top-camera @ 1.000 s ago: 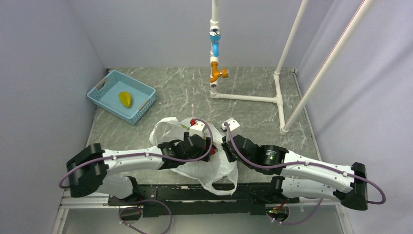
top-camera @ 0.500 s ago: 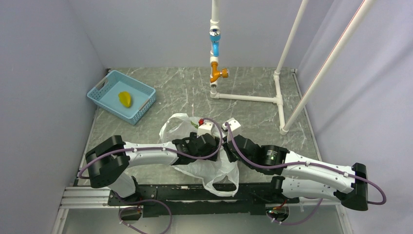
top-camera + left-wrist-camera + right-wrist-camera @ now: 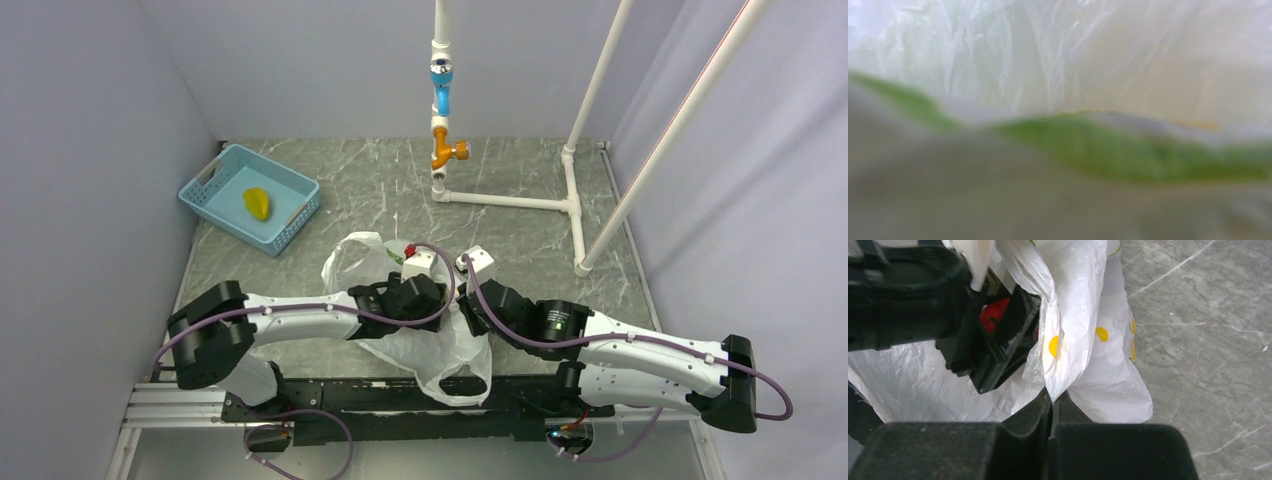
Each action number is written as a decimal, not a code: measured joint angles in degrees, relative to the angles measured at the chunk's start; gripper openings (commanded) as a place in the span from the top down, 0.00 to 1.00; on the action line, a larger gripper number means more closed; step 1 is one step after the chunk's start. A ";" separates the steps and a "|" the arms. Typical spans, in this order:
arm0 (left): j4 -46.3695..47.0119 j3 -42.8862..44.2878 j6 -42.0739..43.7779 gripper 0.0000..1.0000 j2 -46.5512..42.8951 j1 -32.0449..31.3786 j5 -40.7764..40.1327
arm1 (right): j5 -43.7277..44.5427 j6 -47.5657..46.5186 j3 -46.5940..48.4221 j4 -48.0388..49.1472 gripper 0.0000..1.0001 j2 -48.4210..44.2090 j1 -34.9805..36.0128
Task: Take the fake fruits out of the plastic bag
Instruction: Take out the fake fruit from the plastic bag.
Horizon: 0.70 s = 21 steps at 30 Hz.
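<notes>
The plastic bag (image 3: pixel 430 350) lies crumpled between my two arms near the front edge. My right gripper (image 3: pixel 1052 397) is shut on a fold of its film (image 3: pixel 1063 355), holding that side up. My left gripper (image 3: pixel 435 303) reaches into the bag's mouth with its jaws apart. From the right wrist, a red fake fruit (image 3: pixel 994 315) shows between the left gripper's black fingers (image 3: pixel 1008 340); I cannot tell whether they touch it. The left wrist view shows only blurred white film (image 3: pixel 1073 60) and a green smear (image 3: pixel 1128 155). A yellow fake fruit (image 3: pixel 257 203) lies in the basket.
A blue lattice basket (image 3: pixel 215 190) sits at the back left by the wall. A white pipe frame (image 3: pixel 510 200) with an orange tap (image 3: pixel 447 152) stands at the back centre and right. Grey walls close in on both sides.
My left arm has moved slightly right and down in the bag's mouth, and the bag's far loop has shifted with it. The right gripper has kept its hold without moving.
</notes>
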 measured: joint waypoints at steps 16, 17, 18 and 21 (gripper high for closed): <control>-4.83 -2.43 2.67 0.69 -26.47 0.00 3.06 | -1.53 0.07 -0.76 1.53 1.00 1.64 0.00; -5.33 -2.64 2.78 0.69 -27.85 0.00 3.67 | -1.64 0.07 -0.76 1.86 1.00 1.64 0.02; -6.01 -2.86 3.15 0.69 -29.35 0.00 4.28 | -1.66 0.07 -0.76 2.23 1.00 1.64 0.00; -8.85 -2.84 3.76 0.70 -33.70 0.02 5.53 | -1.70 0.07 -0.83 3.23 1.00 1.68 0.02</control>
